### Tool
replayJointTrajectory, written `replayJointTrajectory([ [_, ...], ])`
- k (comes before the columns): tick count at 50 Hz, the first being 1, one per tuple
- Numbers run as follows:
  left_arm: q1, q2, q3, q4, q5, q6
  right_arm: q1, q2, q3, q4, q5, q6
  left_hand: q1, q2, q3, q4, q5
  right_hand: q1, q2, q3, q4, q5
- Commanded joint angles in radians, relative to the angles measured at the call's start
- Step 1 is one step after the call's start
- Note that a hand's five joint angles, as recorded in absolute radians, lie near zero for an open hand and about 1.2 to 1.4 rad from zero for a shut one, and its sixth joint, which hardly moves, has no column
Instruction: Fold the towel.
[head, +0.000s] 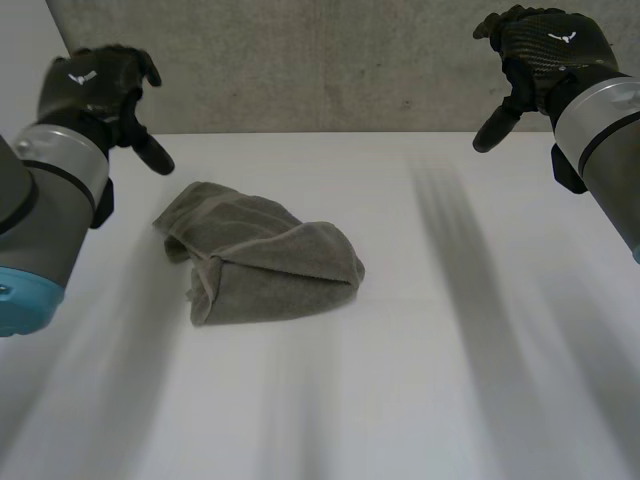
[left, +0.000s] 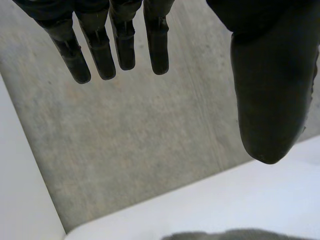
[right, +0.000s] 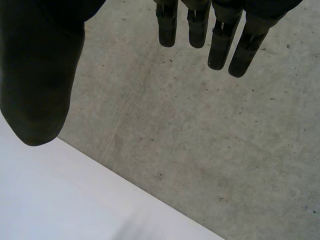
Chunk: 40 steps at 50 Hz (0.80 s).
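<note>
A grey towel (head: 260, 255) lies crumpled in a loose heap on the white table (head: 430, 330), left of its middle. My left hand (head: 95, 85) hangs in the air above the table's far left, up and left of the towel, open and holding nothing. Its straight fingers (left: 100, 47) and thumb (left: 270, 95) point at the wall, and a sliver of the towel (left: 225, 235) shows below the thumb. High at the far right my right hand (head: 545, 50) is open too, well clear of the towel, its fingers (right: 220, 35) and thumb (right: 37, 95) spread and empty.
A grey concrete wall (head: 320, 60) stands right behind the table's far edge. The table's back edge (right: 130, 185) runs below my right hand.
</note>
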Motion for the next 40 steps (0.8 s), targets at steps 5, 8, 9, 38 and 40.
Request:
replayJointTrajectory([
  [5,-0.018,-0.239,0.013,0.032,0.118,0.003,0.013,0.021,0.001,-0.003,-0.025,-0.019,-0.051,-0.028,-0.033,-0.037,0.012,-0.053,-0.068,-0.066,-0.08,-0.059],
  [8,-0.025,-0.379,0.054,0.078,0.138,0.006,0.013,0.029,0.001,-0.001,-0.039,-0.03,-0.013,0.01,0.005,0.001,0.05,-0.053,-0.068,-0.066,-0.08,-0.059],
  [9,-0.025,-0.38,0.055,0.078,0.138,0.006,0.013,0.029,0.002,-0.001,-0.042,-0.038,-0.013,0.01,0.005,0.001,0.051,-0.053,-0.068,-0.066,-0.08,-0.059],
  [38,-0.283,-0.36,-0.034,0.13,0.074,-0.007,0.017,0.083,0.036,0.052,-0.106,-0.165,1.017,1.04,1.036,1.031,1.081,-0.053,-0.068,-0.066,-0.08,-0.059],
  [40,-0.324,-0.329,-0.088,0.132,0.076,-0.005,0.017,0.104,0.025,0.088,-0.123,-0.179,1.017,1.04,1.036,1.031,1.081,-0.053,-0.068,-0.066,-0.08,-0.059],
])
